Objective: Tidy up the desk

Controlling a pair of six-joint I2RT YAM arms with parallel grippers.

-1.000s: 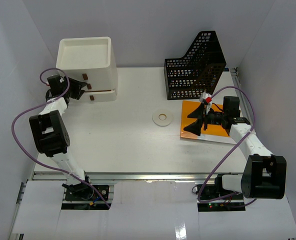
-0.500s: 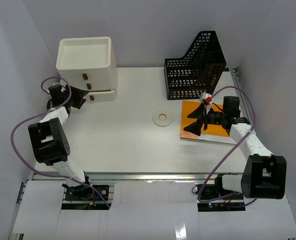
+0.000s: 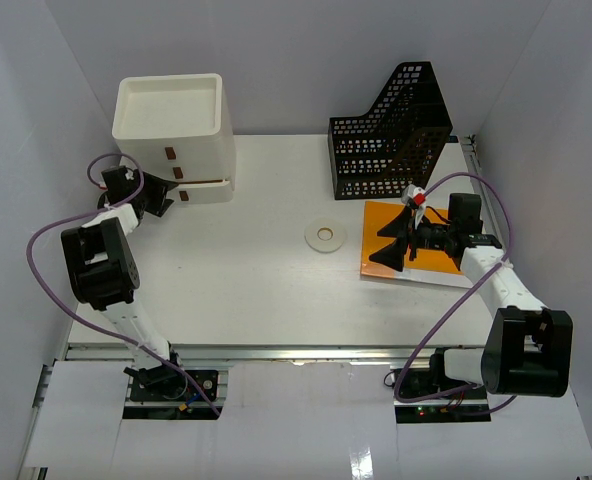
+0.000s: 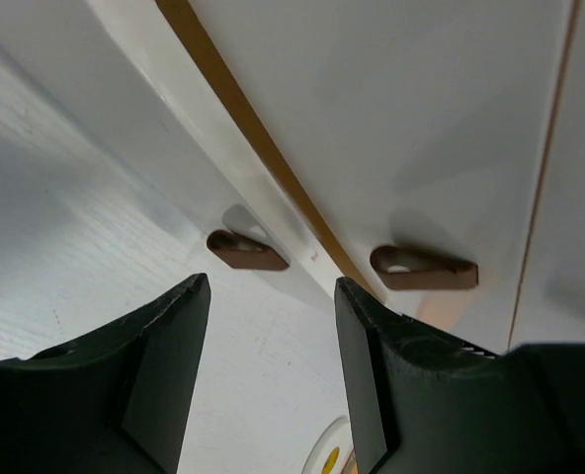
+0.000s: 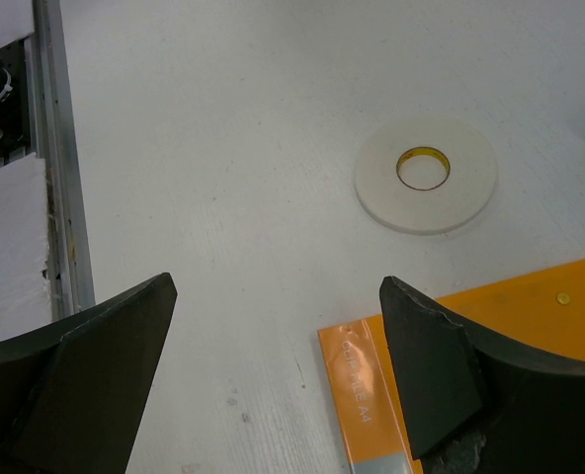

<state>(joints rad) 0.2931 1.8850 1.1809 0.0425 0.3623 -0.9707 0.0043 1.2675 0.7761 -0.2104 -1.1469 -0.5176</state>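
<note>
The surface (image 3: 246, 290) fills the white enclosure, with the drawer box (image 3: 171, 125) at its far left corner. Left jaws are spread and empty right in front of the box, one brown tab (image 4: 248, 252) framed in the gap: best to centre it, pinch, then pull straight. Right jaws hover wide apart, empty, over the folder (image 5: 559, 316) edge, facing the tape (image 5: 470, 173)

Around the tape roll (image 3: 325, 236), bare counter (image 3: 246, 280) runs wide on its near and left sides. Far-left of the roll the drawer box (image 3: 176, 135) blocks the way, with the left pincer (image 3: 166, 194) parted close against its front. Far-right of the roll stands the mesh file rack (image 3: 391, 135). Just right of the roll the orange folder (image 3: 431, 258) lies flat under the right pincer (image 3: 388, 242), whose fingers are spread wide.
</note>
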